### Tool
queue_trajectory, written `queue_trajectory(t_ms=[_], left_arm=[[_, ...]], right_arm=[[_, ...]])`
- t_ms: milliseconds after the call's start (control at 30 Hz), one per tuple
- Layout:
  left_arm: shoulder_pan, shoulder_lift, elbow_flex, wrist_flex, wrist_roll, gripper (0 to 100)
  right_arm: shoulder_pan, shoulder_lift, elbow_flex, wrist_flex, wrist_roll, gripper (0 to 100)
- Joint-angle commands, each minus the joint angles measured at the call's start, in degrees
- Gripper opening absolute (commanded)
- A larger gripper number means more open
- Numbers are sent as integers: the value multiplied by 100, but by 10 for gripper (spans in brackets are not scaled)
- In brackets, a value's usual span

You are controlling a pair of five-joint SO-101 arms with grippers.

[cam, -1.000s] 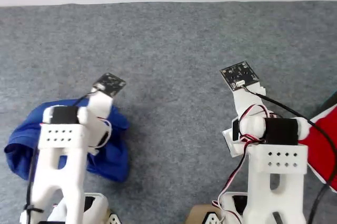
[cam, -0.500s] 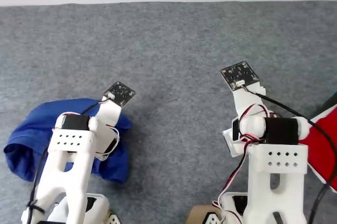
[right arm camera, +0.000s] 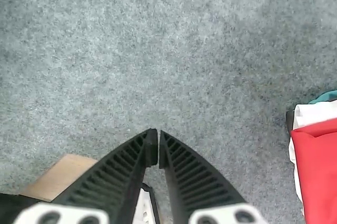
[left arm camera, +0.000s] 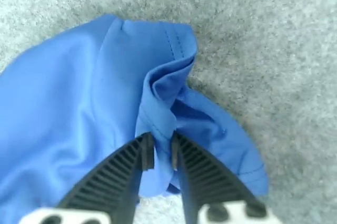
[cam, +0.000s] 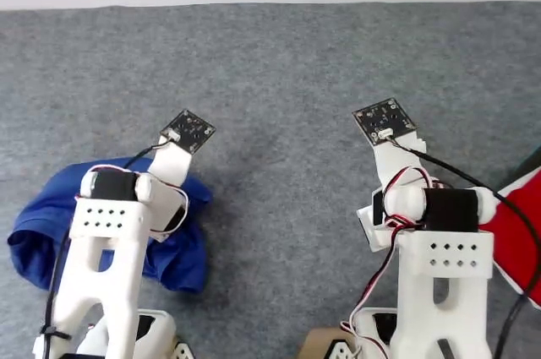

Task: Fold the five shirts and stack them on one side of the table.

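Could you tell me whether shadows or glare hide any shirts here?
High view: even light, no glare; the blue shirt is covered partly by an arm, not shadow. Left wrist view: soft shadows lie in its folds by the left gripper. Right wrist view: the red shirt is evenly lit.

Grey felt table [cam: 279, 63] spreads wide. A crumpled blue shirt [cam: 42, 224] lies on it; well apart from the blue shirt sits a red shirt [cam: 517, 236], with a brown cardboard piece [cam: 325, 345] between them.
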Motion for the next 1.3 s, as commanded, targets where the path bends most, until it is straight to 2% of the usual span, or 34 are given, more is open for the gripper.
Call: queue_trajectory(t_ms=[0,167,267,333,633,867,967,1267], left_arm=[[9,-132,-242,62,18,58],[-18,-132,92,-88,-9,7],[-404,-185,4,53,-193,5],[-1011,-185,-356,229,-202,5],[-4264,-176,-2404,747,-1169,5],[-6075,-167,-2721,642,-1662,5],[-6453,-132,-2651,501,-1688,5],[-6602,-141,-2132,0,-1662,5]], right_arm=[[-4,40,-255,-40,-62,12],[-4,40,-255,-40,-62,12],[-4,40,-255,-40,-62,12],[-13,40,-255,-48,-53,12],[-31,57,-255,-435,-44,14],[-374,497,-273,-602,-70,15],[-840,901,-343,-681,-70,13],[-2343,2492,-1714,-708,-211,15]])
